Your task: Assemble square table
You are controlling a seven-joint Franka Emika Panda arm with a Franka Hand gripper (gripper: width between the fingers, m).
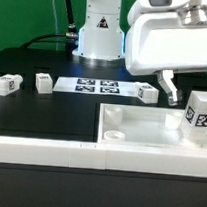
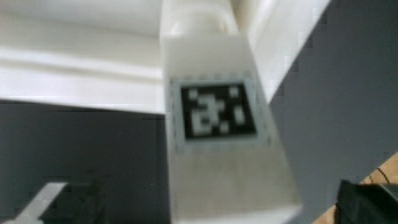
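Here the square table top [image 1: 154, 138] lies flat on the black surface [image 1: 51, 113], toward the exterior view's right. A tagged leg [image 1: 199, 110] stands upright at its right end. A second leg [image 1: 144, 91] lies just beside the marker board [image 1: 98, 87]. The claw [image 1: 168, 91] hangs about the upright leg at the top's right end. In the blurry wrist view its fingers [image 2: 50, 200] sit spread wide, with a leg between them that seems ungripped.

4 tagged legs [image 1: 6, 83] plainly seen — 1 tabletop [image 1: 150, 127], 1 marker board [image 1: 98, 87].

tabletop [image 1: 140, 129] — before marker board [image 1: 98, 87] | leg [image 1: 145, 91] — just beside board, exterior view's right
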